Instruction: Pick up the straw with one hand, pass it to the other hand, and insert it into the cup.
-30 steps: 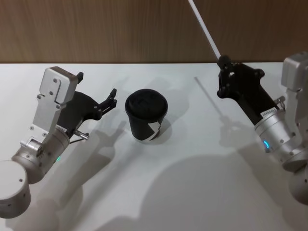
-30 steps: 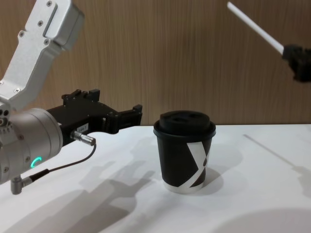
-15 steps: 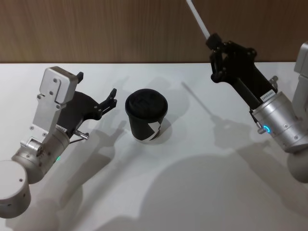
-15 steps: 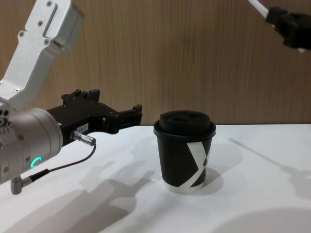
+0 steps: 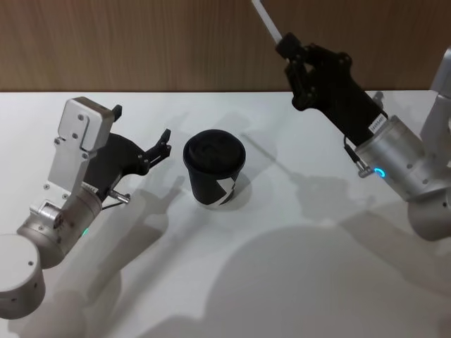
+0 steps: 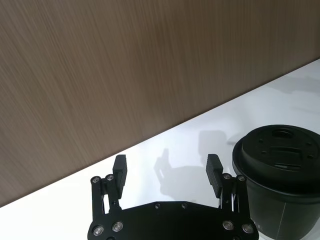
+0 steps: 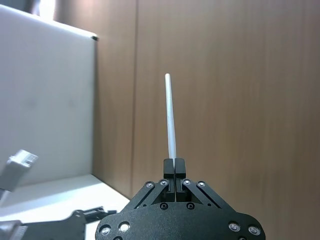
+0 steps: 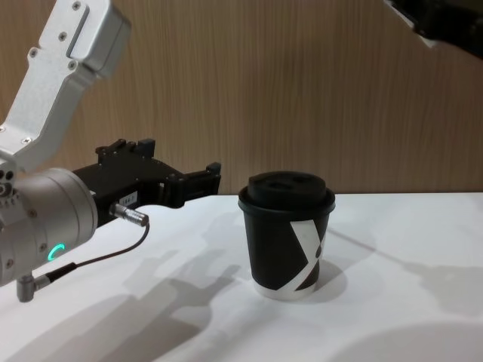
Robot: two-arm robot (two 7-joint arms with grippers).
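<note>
Closest to the camera is the left arm, coming up from the lower left of the head view, with a silver wrist, a small green light and a cable plug. The left gripper (image 5: 142, 123) sits left of centre, low over the white desk (image 5: 282, 282). Its jaws are spread wide with nothing between them. It's pointed past the cup (image 5: 215, 169), with the nearer fingertip close to the lid but not touching it.

The cup is pretty much dead centre in the head view, standing upright on the desk. It's black, the domed lid is on, and there's a white X-ish mark on the side facing the camera. From the chest view you can see it side-on, with the white base rim sitting flat.

Further back, in the upper right of the head view, the right gripper (image 5: 285, 46) is lifted well off the desk. Its jaws are pinched tight on one end of the straw (image 5: 266, 17). The straw pokes out past the fingertips, leaning toward the upper left and running off the top edge of the frame. So the straw is up in the air, well apart from the cup.

Behind it all is the wood wall (image 5: 141, 42).
</note>
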